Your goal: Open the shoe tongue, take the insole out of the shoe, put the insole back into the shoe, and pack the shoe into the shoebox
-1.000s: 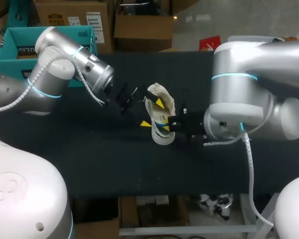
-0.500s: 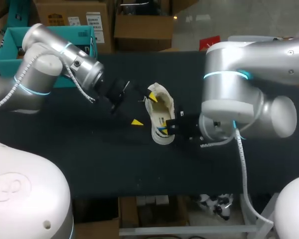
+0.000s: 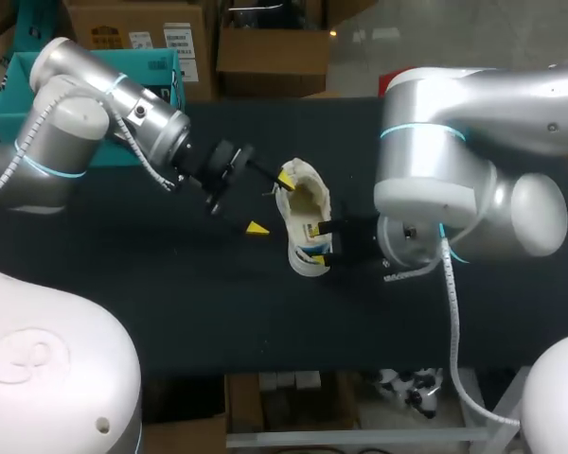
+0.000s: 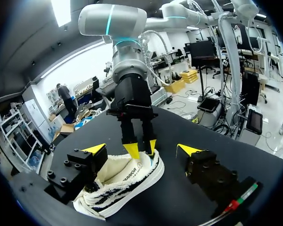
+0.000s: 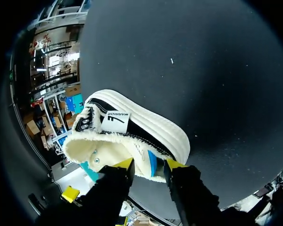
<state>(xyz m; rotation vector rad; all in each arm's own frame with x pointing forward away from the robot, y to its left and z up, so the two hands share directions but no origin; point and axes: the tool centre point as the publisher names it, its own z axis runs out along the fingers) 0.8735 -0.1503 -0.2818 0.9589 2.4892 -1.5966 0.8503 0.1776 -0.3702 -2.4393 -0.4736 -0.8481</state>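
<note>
A white shoe [image 3: 304, 219] with black stripes and a fleecy lining lies on the black table, also seen in the left wrist view [image 4: 125, 179] and the right wrist view [image 5: 132, 127]. My left gripper [image 3: 271, 202] is wide open, one tip by the shoe's tongue end, the other off to the shoe's left over bare table. My right gripper [image 5: 148, 164] straddles the heel rim, one finger inside the shoe and one outside, with the fingers parted; its yellow tips [image 4: 140, 148] stand at the heel. No insole shows outside the shoe.
A teal open box [image 3: 4, 112] stands at the table's far left corner, partly behind my left arm. Black table surface [image 3: 218, 303] stretches in front of the shoe toward the near edge.
My left gripper has opened wide and drawn back to the left from the shoe. My right gripper's fingers have parted at the heel. The shoe stays about where it was.
</note>
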